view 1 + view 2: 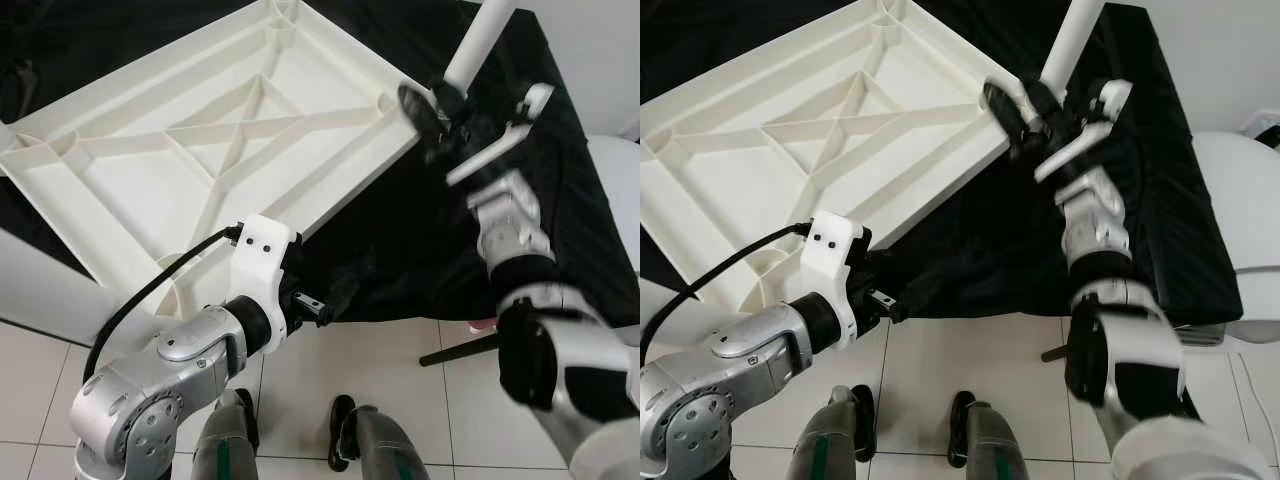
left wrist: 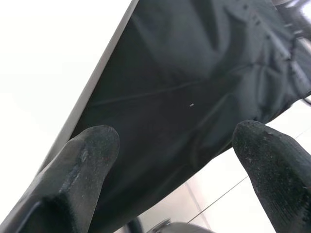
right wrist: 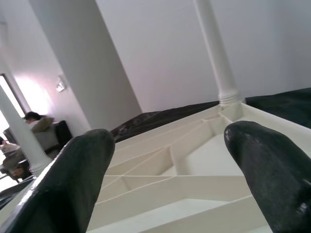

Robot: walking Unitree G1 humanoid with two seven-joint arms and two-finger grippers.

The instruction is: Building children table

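The white plastic table top (image 1: 130, 190) lies upside down on a black cloth, its ribs facing up. A white table leg (image 1: 478, 42) stands upright at its right corner. My right gripper (image 1: 432, 112) hovers open beside that leg's base, over the corner; in the right wrist view its fingers (image 3: 73, 179) frame the ribbed underside with nothing between them. A second leg (image 1: 45, 295) rises at the near left corner. My left gripper (image 1: 335, 295) is open just below the top's front edge, in front of the hanging cloth (image 2: 194, 82).
The black cloth (image 1: 1160, 180) covers a low table that ends on the right near a white rounded object (image 1: 1240, 200). White floor tiles (image 1: 380, 370) and my feet lie below. A person (image 3: 36, 128) sits far off in the room.
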